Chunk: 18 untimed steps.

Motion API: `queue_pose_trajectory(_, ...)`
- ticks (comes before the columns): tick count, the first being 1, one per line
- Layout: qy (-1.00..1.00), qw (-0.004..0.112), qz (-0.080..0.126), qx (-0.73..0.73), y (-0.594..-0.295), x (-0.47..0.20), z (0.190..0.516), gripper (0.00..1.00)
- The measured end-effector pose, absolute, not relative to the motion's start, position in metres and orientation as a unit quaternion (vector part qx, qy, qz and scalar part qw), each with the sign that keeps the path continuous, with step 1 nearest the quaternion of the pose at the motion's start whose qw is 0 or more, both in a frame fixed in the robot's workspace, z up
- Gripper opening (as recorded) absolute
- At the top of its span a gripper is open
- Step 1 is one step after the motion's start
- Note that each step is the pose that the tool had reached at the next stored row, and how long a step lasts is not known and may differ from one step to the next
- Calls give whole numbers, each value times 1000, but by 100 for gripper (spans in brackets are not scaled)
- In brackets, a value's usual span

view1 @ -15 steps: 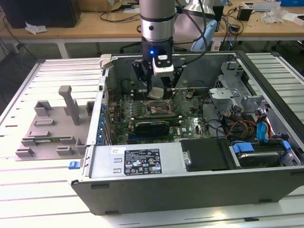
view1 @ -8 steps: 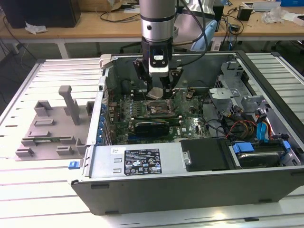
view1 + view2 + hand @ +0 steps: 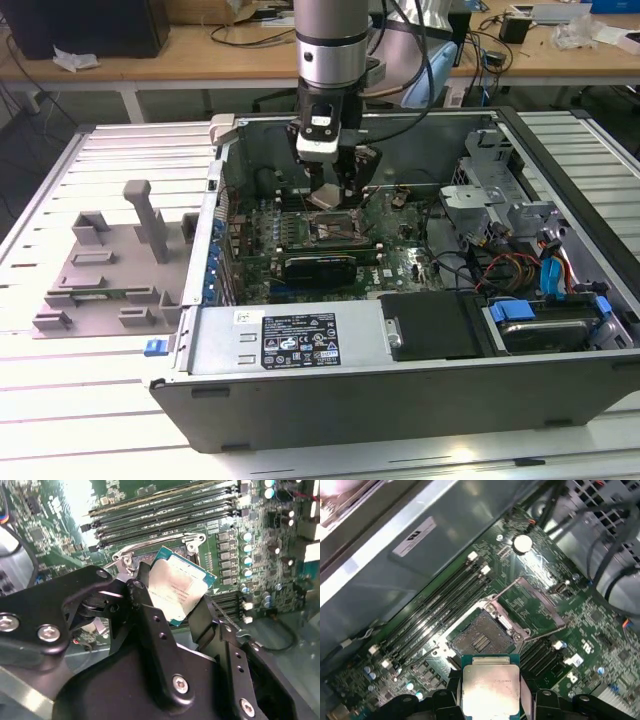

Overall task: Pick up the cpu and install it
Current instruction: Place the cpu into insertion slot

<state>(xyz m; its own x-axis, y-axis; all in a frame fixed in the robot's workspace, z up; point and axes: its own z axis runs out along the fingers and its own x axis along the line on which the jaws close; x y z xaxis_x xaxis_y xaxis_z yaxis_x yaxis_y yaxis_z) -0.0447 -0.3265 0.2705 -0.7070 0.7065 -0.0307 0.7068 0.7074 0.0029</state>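
Note:
The cpu (image 3: 326, 195) is a flat silver square with a green rim. It hangs inside the open computer case, just above the motherboard. My gripper (image 3: 328, 188) is shut on it, one black finger (image 3: 148, 611) on each side edge. In both wrist views the cpu (image 3: 176, 589) (image 3: 491, 689) sits between the fingers (image 3: 445, 700). The metal-framed socket (image 3: 481, 636) lies open close below the chip and slightly off to one side of it, showing its dark contact field. The socket's load plate (image 3: 536, 611) is swung up beside it. In the exterior view the socket (image 3: 337, 232) is directly under the gripper.
The case walls (image 3: 300, 345) surround the motherboard. Memory slots (image 3: 437, 611) run beside the socket, and a drive cage with cables (image 3: 510, 240) fills the exterior view's right side. A grey plastic fixture (image 3: 110, 265) stands on the slatted table at the exterior view's left.

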Motion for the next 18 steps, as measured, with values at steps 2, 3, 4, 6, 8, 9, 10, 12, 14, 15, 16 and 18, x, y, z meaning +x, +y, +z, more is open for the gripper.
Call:
queue_pose_trajectory(2, 916, 15, -5, 402, -326, -45, 270, 55)
queue_pose_trajectory(3, 911, 15, -5, 412, -326, -45, 270, 55)
queue_pose_trajectory(4, 908, 15, -5, 419, -326, -45, 270, 55)
queue_pose_trajectory(6, 900, 14, -5, 435, -326, -45, 270, 55)
queue_pose_trajectory(8, 886, 14, -6, 463, -326, -45, 270, 55)
queue_pose_trajectory(9, 881, 14, -6, 473, -326, -45, 270, 55)
queue_pose_trajectory(10, 876, 14, -6, 482, -326, -45, 270, 55)
queue_pose_trajectory(12, 862, 14, -7, 507, -326, -45, 270, 55)
queue_pose_trajectory(14, 851, 14, -7, 525, -326, -45, 270, 55)
queue_pose_trajectory(15, 846, 14, -7, 532, -326, -45, 270, 55)
queue_pose_trajectory(16, 842, 14, -7, 540, -326, -45, 270, 55)
queue_pose_trajectory(18, 831, 14, -7, 557, -326, -45, 270, 55)
